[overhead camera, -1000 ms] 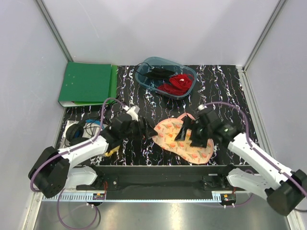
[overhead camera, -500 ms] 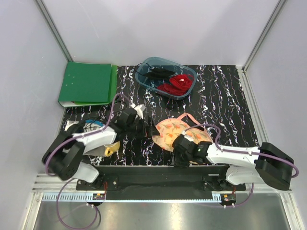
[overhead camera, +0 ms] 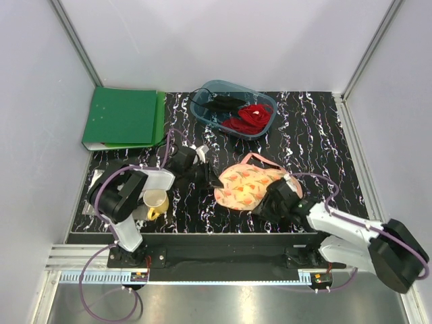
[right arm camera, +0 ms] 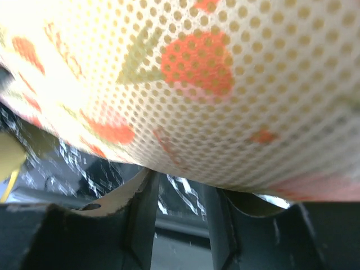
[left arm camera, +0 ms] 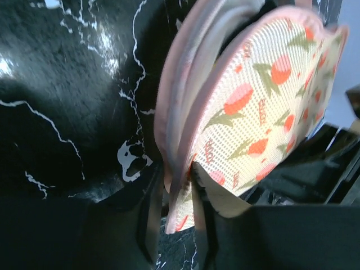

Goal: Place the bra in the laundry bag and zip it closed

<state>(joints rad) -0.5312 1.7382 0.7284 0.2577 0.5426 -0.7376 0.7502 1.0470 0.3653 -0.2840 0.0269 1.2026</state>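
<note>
1. We judge the step in hand to be the zipping. The laundry bag [overhead camera: 251, 183] lies folded, one round half on the other, on the tabletop [overhead camera: 317, 135], close to its near edge and right of the middle.
2. The bra shows in none of our views. No yellow peeks from the rim, so we take it to be inside, though we cannot confirm that.
3. To do this well, we should hold one side of the rim fast and keep the pink trim [left arm camera: 169, 107] taut and flat. We cannot make out the zip pull, so we should find it before drawing it round the curve. Slack mesh could catch in the teeth.
4. The left gripper [overhead camera: 208, 177] is at the bag's left edge. In its wrist view its fingers [left arm camera: 147, 216] stand narrow and pinch the layered trim between them.
5. The right gripper [overhead camera: 271, 202] is at the bag's near-right edge. Its fingers [right arm camera: 142, 216] stand partly apart, and the printed mesh lies over the tips and hides them. We cannot tell whether it grips.
6. The blue-grey tub [overhead camera: 268, 102], with the red garment [overhead camera: 251, 116] and the black garment [overhead camera: 219, 103], sits at the far edge, well apart, and needs no touching.
</note>
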